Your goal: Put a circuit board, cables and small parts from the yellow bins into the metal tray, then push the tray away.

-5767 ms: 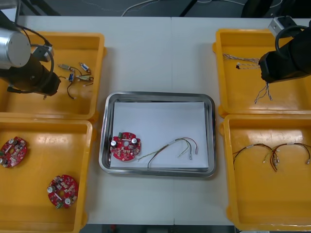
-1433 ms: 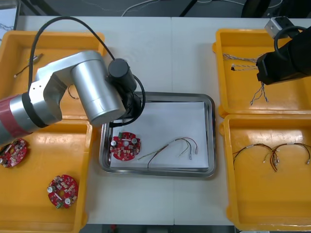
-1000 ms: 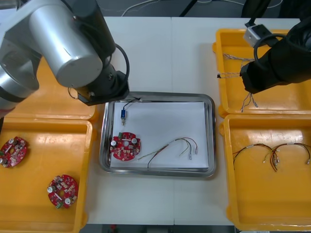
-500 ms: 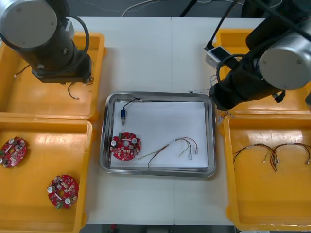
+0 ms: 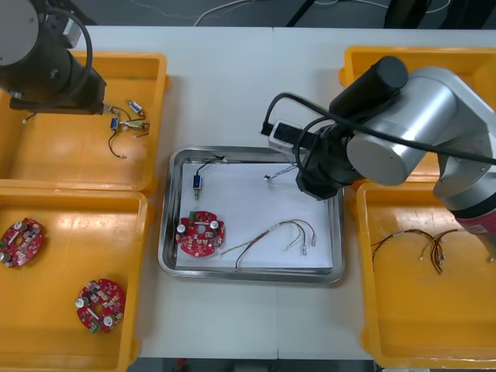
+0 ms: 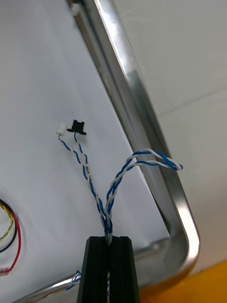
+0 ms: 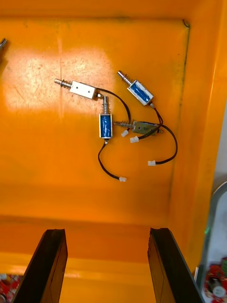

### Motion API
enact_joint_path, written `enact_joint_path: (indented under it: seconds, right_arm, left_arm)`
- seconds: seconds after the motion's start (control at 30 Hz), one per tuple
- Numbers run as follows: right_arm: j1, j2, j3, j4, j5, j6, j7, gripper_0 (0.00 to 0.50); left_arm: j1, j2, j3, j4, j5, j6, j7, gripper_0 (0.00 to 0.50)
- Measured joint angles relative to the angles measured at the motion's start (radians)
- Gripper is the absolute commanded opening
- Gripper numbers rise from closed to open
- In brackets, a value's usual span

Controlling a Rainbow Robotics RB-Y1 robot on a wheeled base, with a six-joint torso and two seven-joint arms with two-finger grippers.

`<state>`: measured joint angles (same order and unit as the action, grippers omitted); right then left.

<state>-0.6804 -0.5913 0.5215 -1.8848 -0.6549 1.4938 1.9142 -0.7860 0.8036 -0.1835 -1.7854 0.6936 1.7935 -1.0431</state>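
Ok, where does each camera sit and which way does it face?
Front: above the arms, looking steeply down at the table; left arm and right arm show.
Right wrist: on the right arm, facing the metal tray; right gripper fingers shut on the blue and white cable.
Left wrist: on the left arm, facing small metal parts in a yellow bin; left gripper fingers open.
Shared: front and right wrist show the metal tray.

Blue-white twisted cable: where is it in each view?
Front: blue and white cable over the metal tray, far half, right of centre.
Right wrist: pinched in the right pincer, over the tray.
Left wrist: open left pincer faces a yellow bin instead.
Shared landmark: tray rim.
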Motion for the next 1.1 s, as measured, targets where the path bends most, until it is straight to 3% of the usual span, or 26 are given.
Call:
enact_joint_path:
  seconds: [0.1, 0.37, 0.47, 0.57, 0.6, 0.63, 0.67, 1.1]
  right_arm:
    - [-0.017, 0.008, 0.053, 0.051, 0.001, -0.036, 0.048, 0.000]
    - [-0.052, 0.046, 0.126, 0.206, -0.003, -0.110, 0.165, 0.000]
    - [-0.054, 0.054, 0.132, 0.231, -0.006, -0.119, 0.181, 0.060]
    - [-0.054, 0.055, 0.135, 0.234, -0.006, -0.119, 0.181, 0.268]
    - [-0.054, 0.055, 0.136, 0.234, -0.006, -0.120, 0.181, 0.387]
    - [-0.055, 0.055, 0.137, 0.234, -0.006, -0.120, 0.181, 0.470]
    - [-0.055, 0.055, 0.138, 0.234, -0.006, -0.121, 0.181, 0.500]
    - [-0.067, 0.056, 0.138, 0.234, -0.006, -0.122, 0.181, 0.500]
  left_arm:
    - [0.031, 0.000, 0.014, 0.008, -0.016, -0.035, -0.065, 0.500]
    - [0.077, 0.000, 0.030, 0.021, -0.036, -0.101, -0.064, 0.500]
    - [0.086, 0.000, 0.034, 0.024, -0.039, -0.112, -0.064, 0.500]
    - [0.086, 0.000, 0.034, 0.024, -0.039, -0.112, -0.064, 0.500]
    - [0.086, 0.000, 0.034, 0.024, -0.039, -0.112, -0.064, 0.500]
    - [0.086, 0.000, 0.034, 0.025, -0.039, -0.112, -0.064, 0.500]
    - [0.086, 0.000, 0.034, 0.025, -0.039, -0.112, -0.064, 0.500]
    - [0.086, 0.000, 0.035, 0.025, -0.040, -0.115, -0.064, 0.500]
